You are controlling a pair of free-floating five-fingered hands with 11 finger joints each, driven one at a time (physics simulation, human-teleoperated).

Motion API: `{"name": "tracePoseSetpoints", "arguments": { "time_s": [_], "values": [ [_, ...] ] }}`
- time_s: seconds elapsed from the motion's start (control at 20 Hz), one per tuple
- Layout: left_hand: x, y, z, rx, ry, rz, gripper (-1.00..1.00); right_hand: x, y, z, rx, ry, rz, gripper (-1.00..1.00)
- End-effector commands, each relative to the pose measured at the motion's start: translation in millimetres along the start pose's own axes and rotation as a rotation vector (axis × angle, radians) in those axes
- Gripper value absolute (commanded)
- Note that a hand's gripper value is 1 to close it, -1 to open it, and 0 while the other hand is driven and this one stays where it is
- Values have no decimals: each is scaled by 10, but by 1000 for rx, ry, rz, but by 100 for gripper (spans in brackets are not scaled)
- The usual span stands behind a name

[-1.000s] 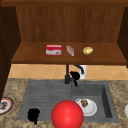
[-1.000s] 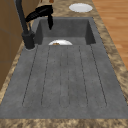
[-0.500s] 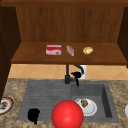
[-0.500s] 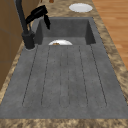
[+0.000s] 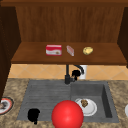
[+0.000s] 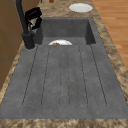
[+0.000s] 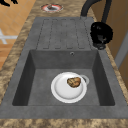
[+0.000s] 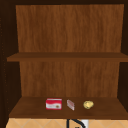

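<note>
Right hand [image 5: 75, 73] at faucet [image 5: 67, 75], fingers open around its side handle.
Grasp not yet established; no water visible. Left hand [image 5: 33, 115] hovers, state indeterminate, at sink [image 5: 45, 92] front edge. Plate [image 7: 62, 91] sits in basin.

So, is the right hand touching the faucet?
Touching: in the left side view the right hand sits against the faucet, no gap between them.

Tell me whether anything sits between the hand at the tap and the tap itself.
Nothing visible does. The right hand is right against the black curved faucet; the right side view shows it by the faucet's base, though actual contact is unclear.
</note>
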Motion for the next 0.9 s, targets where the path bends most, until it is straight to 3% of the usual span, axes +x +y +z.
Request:
{"name": "tracePoseSetpoints", "arguments": {
  "time_s": [0.0,0.15,0.25,0.4,0.45,0.7,0.85],
  "values": [
    [0,0,0,0,0,0,0,9,120,-37,25,21,-11,100],
    [0,0,0,0,0,0,0,-1,103,-11,11,46,-35,100],
    [0,0,0,0,0,0,0,-88,163,156,-54,38,-49,100],
    [0,0,0,0,0,0,0,-214,382,159,-169,-86,49,100],
    [0,0,0,0,0,0,0,-275,462,139,-185,-119,49,100],
    [0,0,0,0,0,0,0,-504,648,180,-340,-244,-61,100],
    [0,0,0,0,0,0,0,-589,737,194,-419,-336,-73,100]
  ]
}}
